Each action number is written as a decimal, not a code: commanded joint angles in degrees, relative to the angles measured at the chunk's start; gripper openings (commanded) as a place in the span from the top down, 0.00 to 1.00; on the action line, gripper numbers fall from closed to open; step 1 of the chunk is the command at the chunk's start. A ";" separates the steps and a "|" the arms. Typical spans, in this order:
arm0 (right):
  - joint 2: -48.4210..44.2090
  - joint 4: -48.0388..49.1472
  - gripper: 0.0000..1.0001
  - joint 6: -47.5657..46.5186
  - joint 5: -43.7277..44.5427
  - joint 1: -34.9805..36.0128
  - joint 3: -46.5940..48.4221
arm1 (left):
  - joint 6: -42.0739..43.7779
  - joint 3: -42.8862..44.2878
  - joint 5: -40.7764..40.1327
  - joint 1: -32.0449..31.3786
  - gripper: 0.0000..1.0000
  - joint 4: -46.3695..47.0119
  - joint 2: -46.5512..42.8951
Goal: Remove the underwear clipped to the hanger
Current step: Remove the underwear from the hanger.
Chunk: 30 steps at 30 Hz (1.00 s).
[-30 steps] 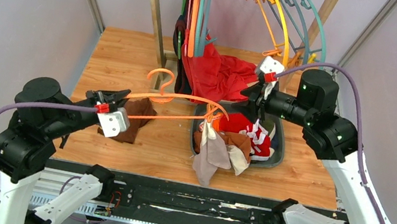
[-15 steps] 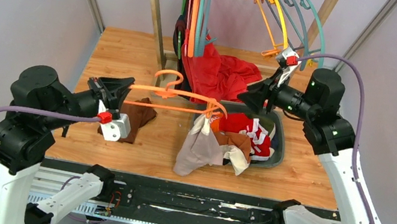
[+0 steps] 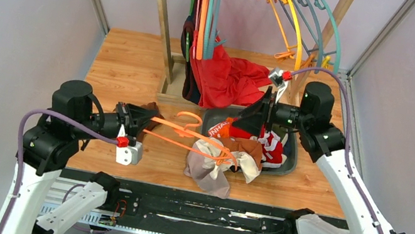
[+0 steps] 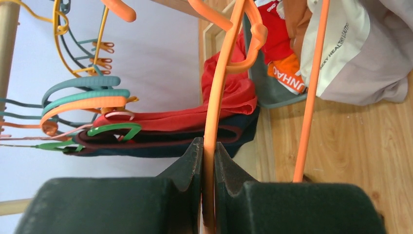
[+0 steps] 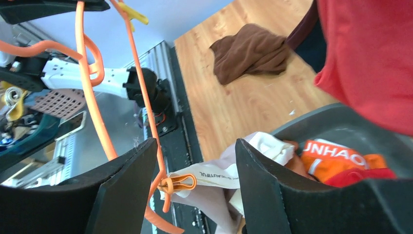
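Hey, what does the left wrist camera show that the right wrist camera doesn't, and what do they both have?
Only the left wrist view: close up, the left gripper shut on the orange hanger, and spare hangers hanging behind. Only the right wrist view: the right gripper open and empty, the orange clip pinching the pale underwear, and a brown cloth on the table. Both: the hanger, the pale underwear, the orange-waistband brief in the grey bin, and the red cloth.
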 commanded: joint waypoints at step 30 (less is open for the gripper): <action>1.84 15.46 0.43 11.33 -13.50 0.57 -17.60 | -1.03 -6.38 0.03 -0.06 1.00 10.71 -3.39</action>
